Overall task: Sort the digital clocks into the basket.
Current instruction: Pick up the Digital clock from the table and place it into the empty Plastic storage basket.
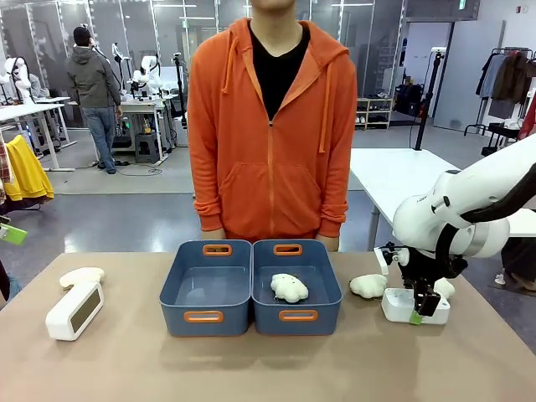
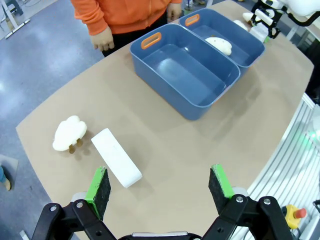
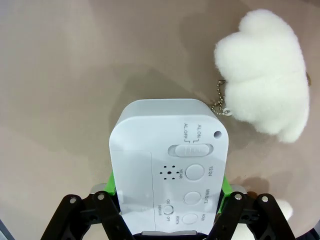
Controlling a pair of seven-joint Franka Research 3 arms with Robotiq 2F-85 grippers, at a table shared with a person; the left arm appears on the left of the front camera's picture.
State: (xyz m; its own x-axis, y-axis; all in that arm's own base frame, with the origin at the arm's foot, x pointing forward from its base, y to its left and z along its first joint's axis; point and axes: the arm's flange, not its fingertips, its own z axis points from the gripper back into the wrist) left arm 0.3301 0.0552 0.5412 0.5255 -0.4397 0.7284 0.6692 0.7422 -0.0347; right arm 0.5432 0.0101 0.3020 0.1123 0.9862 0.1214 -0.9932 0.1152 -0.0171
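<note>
Tan table [image 1: 268, 368] in a lab hall, with a person in an orange hoodie [image 1: 272, 134] at its far edge. Two blue tubs sit side by side at mid-table. The left tub [image 1: 174, 310] is empty and the right tub [image 1: 331, 314] holds a plush [image 1: 289, 287].

The right gripper [image 1: 421, 311] is down on the right clock [image 1: 395, 306], which lies flat on the table, right of both tubs. In the wrist view its pads [image 3: 113, 182] press the clock's two long sides, so the jaws look clamped on it. The clock's long axis runs along the fingers, button side up.

The left tub is likely the clocks' tub. From this clock it lies to the left, past the right tub, so the carry must cross that tub.

The left gripper [image 2: 160, 186] hangs spread wide over the near left. The left clock [image 2: 116, 157] lies just ahead of one pad, off-centre, its long axis slanting across the gap. The left arm is the nearer one to it.
</note>
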